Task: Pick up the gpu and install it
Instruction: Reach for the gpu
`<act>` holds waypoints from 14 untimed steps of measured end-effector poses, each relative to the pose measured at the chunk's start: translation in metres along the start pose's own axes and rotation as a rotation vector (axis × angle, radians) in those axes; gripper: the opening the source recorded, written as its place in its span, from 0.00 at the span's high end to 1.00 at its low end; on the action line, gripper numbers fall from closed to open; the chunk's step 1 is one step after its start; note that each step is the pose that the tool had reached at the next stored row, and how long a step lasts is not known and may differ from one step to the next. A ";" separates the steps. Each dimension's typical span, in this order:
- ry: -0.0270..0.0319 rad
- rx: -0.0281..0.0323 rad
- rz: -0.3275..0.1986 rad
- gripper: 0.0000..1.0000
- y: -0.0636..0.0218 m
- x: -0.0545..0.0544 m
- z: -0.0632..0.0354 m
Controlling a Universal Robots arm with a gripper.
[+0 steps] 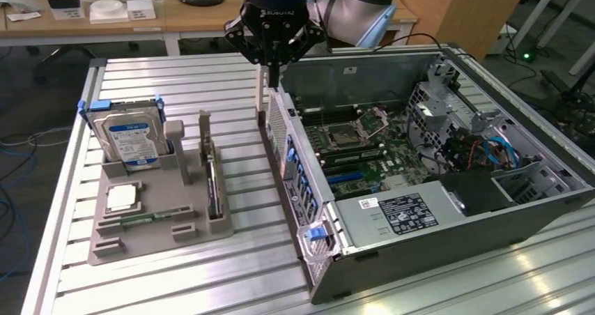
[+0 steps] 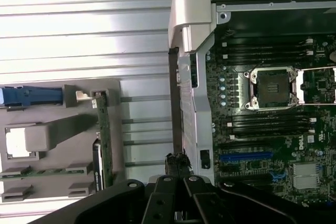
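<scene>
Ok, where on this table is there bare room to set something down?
Bare slats: the lane between the grey parts holder and the computer case; the table edge nearest the camera, in front of the holder; the far strip behind the hard drive. Crowded: the holder itself and inside the case.

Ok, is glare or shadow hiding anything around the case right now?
Exterior view: glare streaks on the table, motherboard evenly lit. Wrist view: the table slats wash out white, and there is a dark strip against the case wall.
</scene>
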State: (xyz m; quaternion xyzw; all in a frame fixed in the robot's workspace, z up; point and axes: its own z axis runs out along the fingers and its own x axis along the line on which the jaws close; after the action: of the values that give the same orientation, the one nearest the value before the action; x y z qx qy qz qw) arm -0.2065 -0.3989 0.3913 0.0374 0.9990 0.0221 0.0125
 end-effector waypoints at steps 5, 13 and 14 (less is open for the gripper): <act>0.0000 0.0000 0.000 0.89 -0.0008 0.011 -0.0001; 0.0000 0.0000 0.000 0.89 -0.0021 0.028 -0.0003; 0.0000 -0.0001 0.000 0.89 -0.0023 0.030 -0.0003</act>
State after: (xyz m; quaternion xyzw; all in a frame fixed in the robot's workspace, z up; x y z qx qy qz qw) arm -0.2367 -0.3989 0.3908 0.0374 0.9990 0.0221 0.0125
